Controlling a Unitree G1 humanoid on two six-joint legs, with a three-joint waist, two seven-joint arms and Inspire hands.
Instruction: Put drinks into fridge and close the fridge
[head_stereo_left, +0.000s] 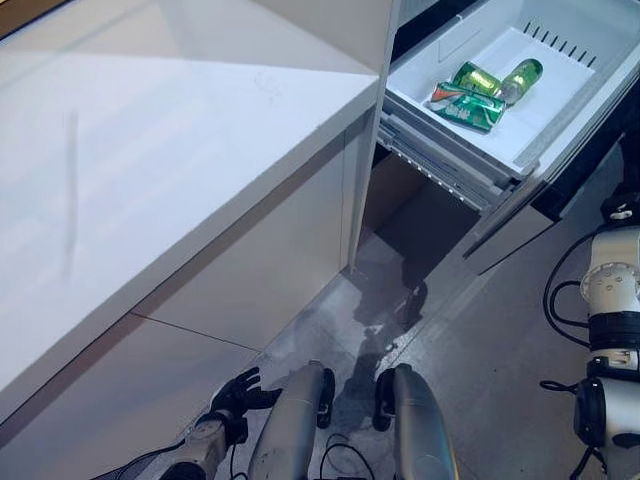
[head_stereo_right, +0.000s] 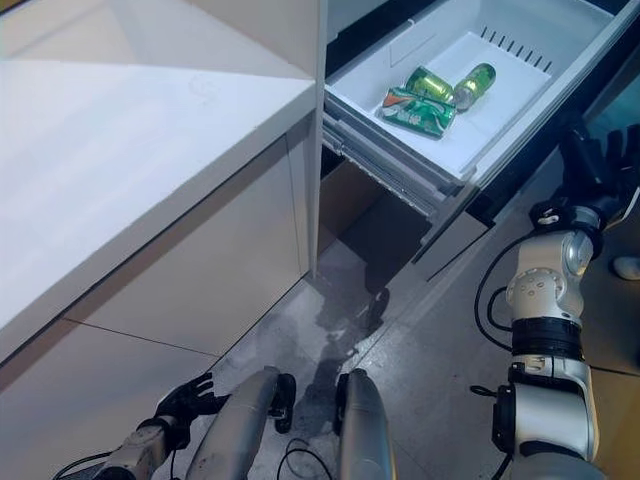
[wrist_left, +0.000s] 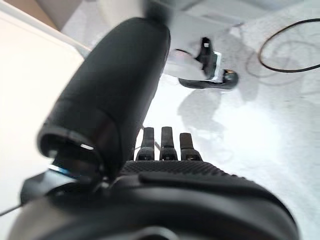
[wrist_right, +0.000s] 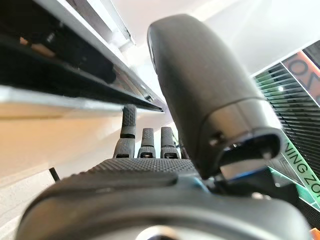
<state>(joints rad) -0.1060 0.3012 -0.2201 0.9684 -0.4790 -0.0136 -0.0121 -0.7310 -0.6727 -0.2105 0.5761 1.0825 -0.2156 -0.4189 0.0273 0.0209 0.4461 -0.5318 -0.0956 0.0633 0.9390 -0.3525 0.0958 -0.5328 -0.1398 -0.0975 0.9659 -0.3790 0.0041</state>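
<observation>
The white fridge drawer (head_stereo_left: 446, 158) stands pulled out at the upper right. Green cans (head_stereo_left: 478, 92) lie on their sides in it, close together near its back. My right hand (head_stereo_right: 597, 162) is raised at the drawer's front, by its outer edge. In the right wrist view its fingers (wrist_right: 143, 139) are straight and reach up under the drawer's front panel (wrist_right: 75, 65); it holds nothing. My left hand (head_stereo_left: 236, 391) hangs low near the floor beside the counter's base, with its fingers (wrist_left: 162, 142) straight and empty.
A long white counter (head_stereo_left: 150, 170) fills the left side, with its cabinet front (head_stereo_left: 250, 270) below. A white upright panel (head_stereo_left: 372, 130) separates it from the fridge. Grey floor (head_stereo_left: 470, 340) lies under the open drawer.
</observation>
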